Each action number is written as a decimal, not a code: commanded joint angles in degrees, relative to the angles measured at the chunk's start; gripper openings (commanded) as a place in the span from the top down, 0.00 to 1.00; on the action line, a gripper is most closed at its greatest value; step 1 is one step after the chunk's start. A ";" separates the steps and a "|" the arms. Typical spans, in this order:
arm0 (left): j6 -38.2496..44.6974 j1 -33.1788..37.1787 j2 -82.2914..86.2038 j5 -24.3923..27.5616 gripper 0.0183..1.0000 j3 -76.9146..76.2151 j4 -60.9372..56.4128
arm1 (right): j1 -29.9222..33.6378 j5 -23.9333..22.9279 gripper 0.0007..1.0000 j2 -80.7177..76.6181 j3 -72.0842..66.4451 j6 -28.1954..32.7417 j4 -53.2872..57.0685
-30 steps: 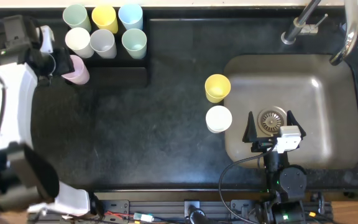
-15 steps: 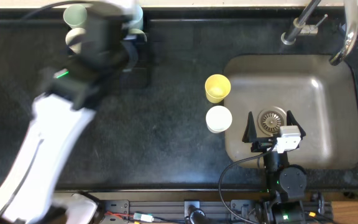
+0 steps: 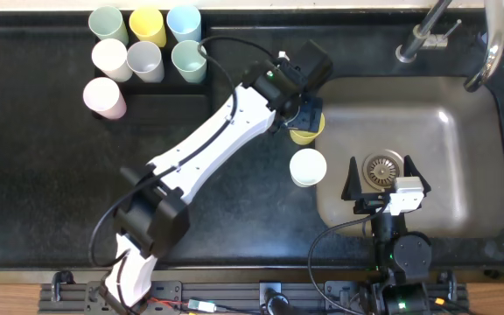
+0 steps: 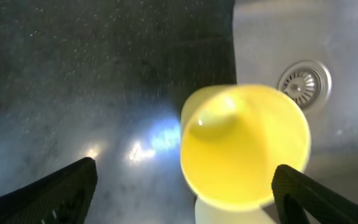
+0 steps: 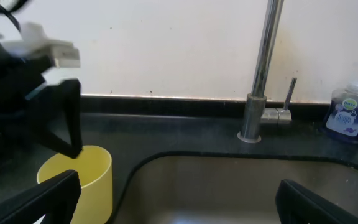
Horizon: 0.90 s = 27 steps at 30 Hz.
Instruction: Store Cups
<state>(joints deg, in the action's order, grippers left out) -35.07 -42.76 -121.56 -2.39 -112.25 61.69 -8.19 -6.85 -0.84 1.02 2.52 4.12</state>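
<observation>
While left fingers (image 4: pixel 67 186) are hovering spread above yellow cup (image 4: pixel 244 149), right fingers (image 5: pixel 36 199) are resting released; cup looking light, slippery, so pinching rim wall advised.

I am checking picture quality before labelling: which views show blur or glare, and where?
Left wrist view: the yellow plastic cup looks soft and smeared, and bright glare patches lie on the black speckled countertop beside it. Top view: sharp, with soft sheen on the steel sink.

Yellow cup (image 5: pixel 89 180) on the dark counter (image 5: pixel 185 127) beside the sink (image 5: pixel 229 193), faucet (image 5: pixel 263 74) and soap bottle (image 5: pixel 350 118) behind
</observation>
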 commanded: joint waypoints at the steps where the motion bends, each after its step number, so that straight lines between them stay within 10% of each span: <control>1: -1.49 -0.02 -2.38 -1.09 0.11 -2.16 -1.57 | 0.28 -0.22 0.00 0.61 -0.74 -0.63 -0.28; 4: -1.44 -0.02 -3.74 -1.11 0.17 -2.16 -1.92 | 0.28 -0.22 0.00 0.61 -0.74 -0.63 -0.28; 14: -1.46 0.07 -6.60 -0.66 0.98 -2.16 -3.30 | 0.28 -0.22 0.00 0.61 -0.74 -0.63 -0.28; 27: -32.68 12.72 19.76 -22.88 0.98 0.57 2.71 | 0.28 -0.22 0.00 0.61 -0.74 -0.63 -0.28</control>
<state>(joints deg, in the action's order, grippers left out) -50.98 -35.94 -111.61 -15.81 -112.95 61.34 -8.16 -6.85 -0.84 1.04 2.50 4.14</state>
